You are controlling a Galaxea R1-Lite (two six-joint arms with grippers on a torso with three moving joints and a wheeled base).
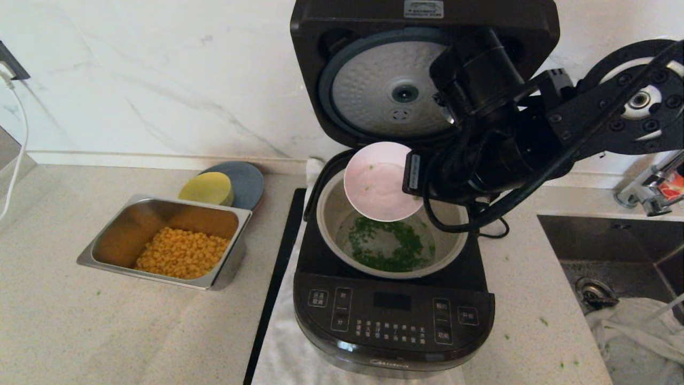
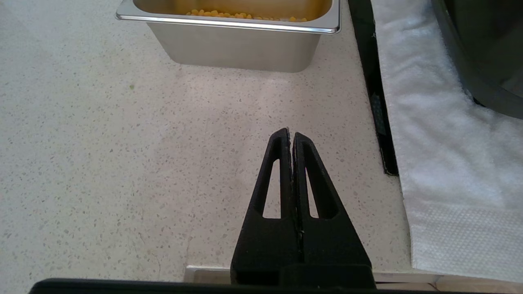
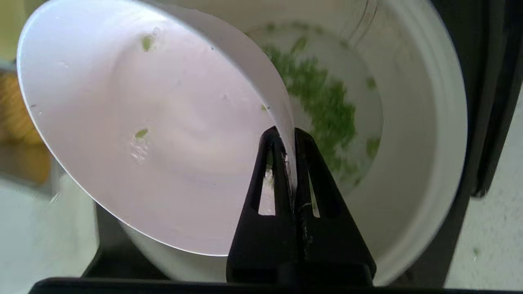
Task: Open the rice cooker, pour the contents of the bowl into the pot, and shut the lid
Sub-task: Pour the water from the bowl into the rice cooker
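Your right end effector [image 3: 291, 136], clamped on the tipped small white bowl [image 1: 380, 182], has emptied it; next, set it down and close the dark glossy lid [image 1: 422, 32].

The right arm [image 1: 534, 123] covers the right part of the lid [image 1: 374, 91] underside and the far right rim of the pot [image 1: 390, 270]. The bowl [image 1: 380, 182] hides the pot's far wall. The steel tray [image 2: 233, 45] is cut off by the left wrist view's edge. The white characters on the rice cooker [image 1: 393, 321] panel are too small to read. The yellow dish [image 1: 207, 188] is partly behind the tray, and its contents probably cannot be determined.
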